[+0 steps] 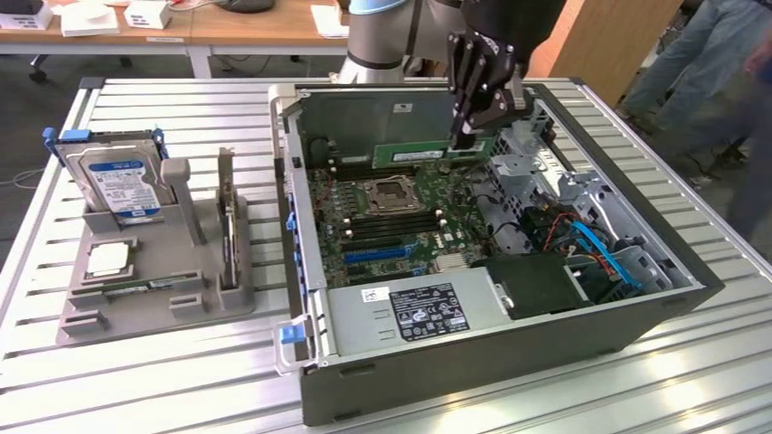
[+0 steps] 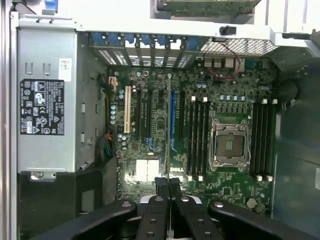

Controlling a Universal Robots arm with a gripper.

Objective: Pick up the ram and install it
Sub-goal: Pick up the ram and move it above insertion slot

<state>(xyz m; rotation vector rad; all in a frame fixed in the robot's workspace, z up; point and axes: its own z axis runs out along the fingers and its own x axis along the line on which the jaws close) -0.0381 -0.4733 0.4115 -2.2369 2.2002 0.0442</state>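
the picking-up part is done. the black metal gripper (image 1: 466, 137) is squeezed tight on the ram (image 1: 417, 154), a long thin green board with a pale sticker, and holds it between the middle and one end. the ram hangs level in the air inside the open grey metal computer case (image 1: 483, 380), near the back wall and above the green motherboard (image 1: 386, 226). from the wrist view, the ram (image 2: 169, 135) looks like a thin line running out from between the fingertips (image 2: 162, 186). the putting-in part is not done yet: the long black memory slots (image 2: 197, 137) are empty (i think none has a stick in it), and the ram touches none of them.
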